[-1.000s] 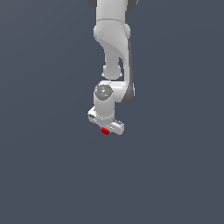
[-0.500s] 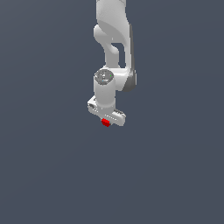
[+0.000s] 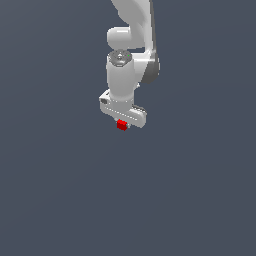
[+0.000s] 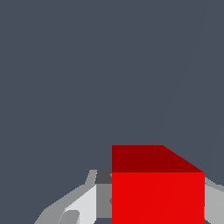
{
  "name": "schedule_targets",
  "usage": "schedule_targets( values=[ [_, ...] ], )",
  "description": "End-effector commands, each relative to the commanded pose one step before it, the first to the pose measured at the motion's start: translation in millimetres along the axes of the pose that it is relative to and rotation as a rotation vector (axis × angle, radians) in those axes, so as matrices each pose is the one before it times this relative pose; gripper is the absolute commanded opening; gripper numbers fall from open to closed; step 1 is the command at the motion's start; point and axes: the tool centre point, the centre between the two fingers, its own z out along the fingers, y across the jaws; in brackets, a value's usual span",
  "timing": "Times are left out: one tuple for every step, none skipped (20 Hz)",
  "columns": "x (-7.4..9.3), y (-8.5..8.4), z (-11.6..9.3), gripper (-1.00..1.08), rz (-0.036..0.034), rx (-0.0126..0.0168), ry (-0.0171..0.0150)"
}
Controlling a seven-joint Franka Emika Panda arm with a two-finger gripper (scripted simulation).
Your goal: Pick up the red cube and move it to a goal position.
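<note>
Between the fingers of the white tool [image 3: 122, 124], the tiny bright red solid cube [image 3: 121, 125] is held, against a plain grey background.

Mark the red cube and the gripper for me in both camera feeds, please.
red cube [image 3: 121, 125], exterior view, its front face
red cube [image 4: 157, 197], wrist view, bright near face
gripper [image 3: 122, 126], exterior view, between fingertips at the cube
gripper [image 4: 157, 205], wrist view, between the grey fingers
</note>
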Motion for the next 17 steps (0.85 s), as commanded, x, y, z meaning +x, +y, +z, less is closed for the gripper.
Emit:
schedule_targets(
  values=[
    [-5.85, 1.88, -15.71, -1.0, 0.00021, -0.00026, -0.00022],
    [-1.79, 0.5, -5.32, -1.0, 0.0, 0.0, 0.0],
    [-1.64, 0.46, -4.91, -1.0, 0.0, 0.0, 0.0],
    [-1.43, 0.5, -4.44, -1.0, 0.00039, -0.00054, 0.00017],
    [-1.33, 0.38, -4.04, -1.0, 0.0, 0.0, 0.0],
    [-1.18, 0.33, -3.6, -1.0, 0.0, 0.0, 0.0],
    [-1.02, 0.29, -3.14, -1.0, 0.0, 0.0, 0.0],
    [-0.85, 0.23, -2.69, -1.0, 0.0, 0.0, 0.0],
    [-0.68, 0.18, -2.23, -1.0, 0.0, 0.0, 0.0],
    [-0.51, 0.12, -1.77, -1.0, 0.0, 0.0, 0.0],
    [-0.34, 0.06, -1.32, -1.0, 0.0, 0.0, 0.0],
    [-0.16, -0.01, -0.86, -1.0, 0.0, 0.0, 0.0],
    [0.01, -0.07, -0.4, -1.0, 0.0, 0.0, 0.0],
    [0.19, -0.14, 0.07, -1.0, 0.0, 0.0, 0.0],
    [0.35, -0.19, 0.51, -1.0, 0.0, 0.0, 0.0],
    [0.28, -0.14, 0.51, -1.0, 0.0, 0.0, 0.0],
    [0.1, -0.05, 0.19, -1.0, 0.0, 0.0, 0.0]
  ],
)
